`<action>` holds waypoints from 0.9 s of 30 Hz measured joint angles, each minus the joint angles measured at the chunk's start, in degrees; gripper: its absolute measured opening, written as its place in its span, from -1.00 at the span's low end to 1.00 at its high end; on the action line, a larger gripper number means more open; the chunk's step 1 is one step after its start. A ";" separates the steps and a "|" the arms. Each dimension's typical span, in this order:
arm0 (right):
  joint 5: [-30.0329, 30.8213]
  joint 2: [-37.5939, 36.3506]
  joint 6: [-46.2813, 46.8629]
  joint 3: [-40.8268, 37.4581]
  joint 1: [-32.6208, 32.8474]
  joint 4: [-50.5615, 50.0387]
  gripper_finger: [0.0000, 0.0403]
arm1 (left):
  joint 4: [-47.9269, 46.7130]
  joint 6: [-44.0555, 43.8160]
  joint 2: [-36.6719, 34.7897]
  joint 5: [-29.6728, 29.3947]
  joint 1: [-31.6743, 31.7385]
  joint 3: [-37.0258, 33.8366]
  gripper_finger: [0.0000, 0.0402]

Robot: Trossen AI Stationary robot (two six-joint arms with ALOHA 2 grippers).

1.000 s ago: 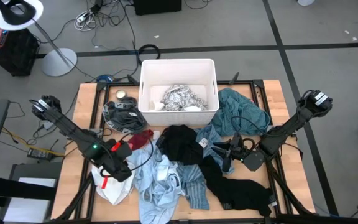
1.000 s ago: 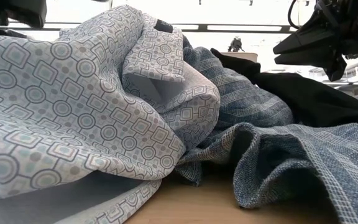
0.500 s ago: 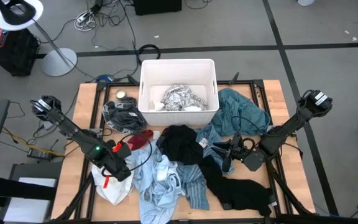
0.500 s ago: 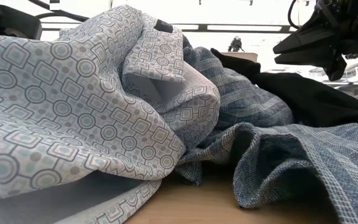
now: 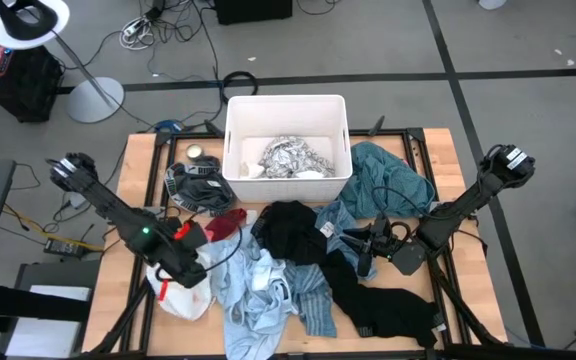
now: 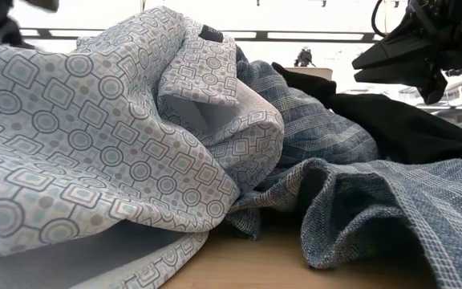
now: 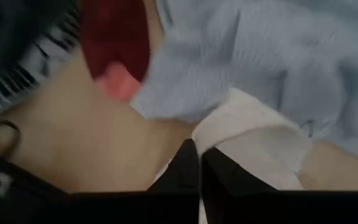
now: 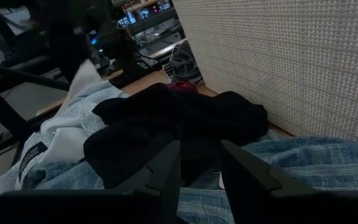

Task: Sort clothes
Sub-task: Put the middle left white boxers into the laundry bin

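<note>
The clothes lie heaped on the table: a white garment [image 5: 178, 298] at the near left, light blue ones [image 5: 268, 290], black ones [image 5: 293, 230], a teal one [image 5: 388, 180], a grey striped one [image 5: 198, 190] and a small red one [image 5: 230, 218]. My left gripper [image 5: 184, 274] is shut on the white garment [image 7: 253, 140], beside the light blue cloth [image 7: 241, 68]. My right gripper [image 5: 358, 255] stands open at the right of the pile, above the clothes [image 6: 367, 64], its fingers pointing at a black garment [image 8: 173, 118]. My left gripper pinches a bunched fold of the white garment [image 7: 219, 146] between its two fingers, coming from above and slanting down. One layer or several, I cannot tell. The rest of the garment lies slack on the table [image 5: 173, 305] below the gripper.
A white bin [image 5: 236, 150] stands at the table's far middle with a crumpled patterned garment [image 5: 288, 158] inside; its wall [image 8: 291, 62] is close beside my right gripper. A patterned shirt [image 6: 95, 136] and blue checked cloth [image 6: 391, 209] fill the near edge.
My left gripper has risen a little, and in the low view it is still in sight at the top left. The white garment under it has bunched into a smaller heap. My right arm has kept still.
</note>
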 joint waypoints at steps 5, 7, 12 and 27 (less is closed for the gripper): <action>0.01 0.00 0.00 0.00 -0.04 0.00 -0.44 | -8.51 0.56 -0.76 -7.53 0.22 9.37 -0.99; 0.01 0.00 0.00 0.00 -0.04 -0.01 -0.44 | -10.98 1.59 -0.74 -10.51 0.22 13.20 -1.00; 0.01 0.00 0.00 0.00 -0.04 -0.01 -0.45 | -14.30 5.14 -0.72 -16.79 1.09 21.09 -1.00; 0.01 0.00 0.04 0.00 -0.04 -0.03 -0.45 | -13.52 28.42 -0.76 -24.11 13.07 37.84 -1.00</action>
